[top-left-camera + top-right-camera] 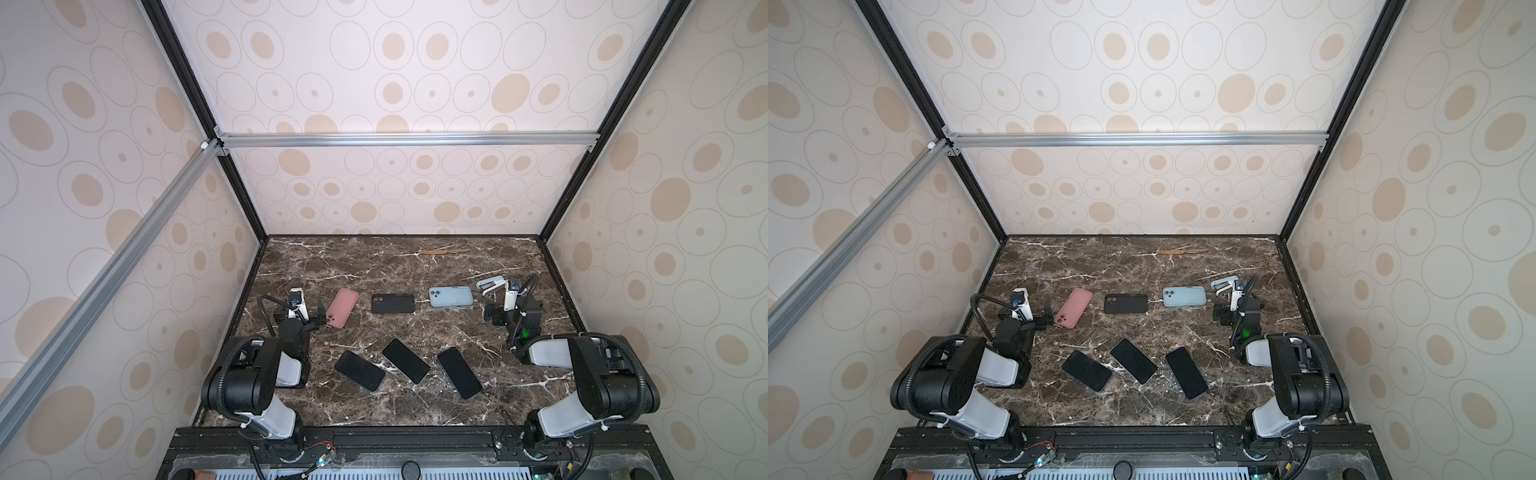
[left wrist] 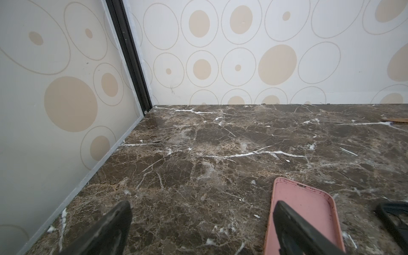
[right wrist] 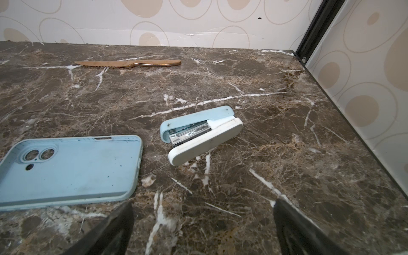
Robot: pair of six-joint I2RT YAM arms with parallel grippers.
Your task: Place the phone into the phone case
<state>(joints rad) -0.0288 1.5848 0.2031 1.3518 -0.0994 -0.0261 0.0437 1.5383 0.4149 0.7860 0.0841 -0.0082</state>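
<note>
Three black phones lie screen-up on the marble table, at front left, in the middle and to the right. Behind them lie three empty phone cases in a row: pink, black and light blue. My left gripper is open and low over the table, with one finger over the near edge of the pink case. The right gripper also stands open and holds nothing. It is beside the blue case.
A blue-and-white stapler lies just beyond my right gripper. A brown serrated knife rests near the back wall. Patterned walls enclose the table on the left, the right and the back. The black case's corner shows in the left wrist view.
</note>
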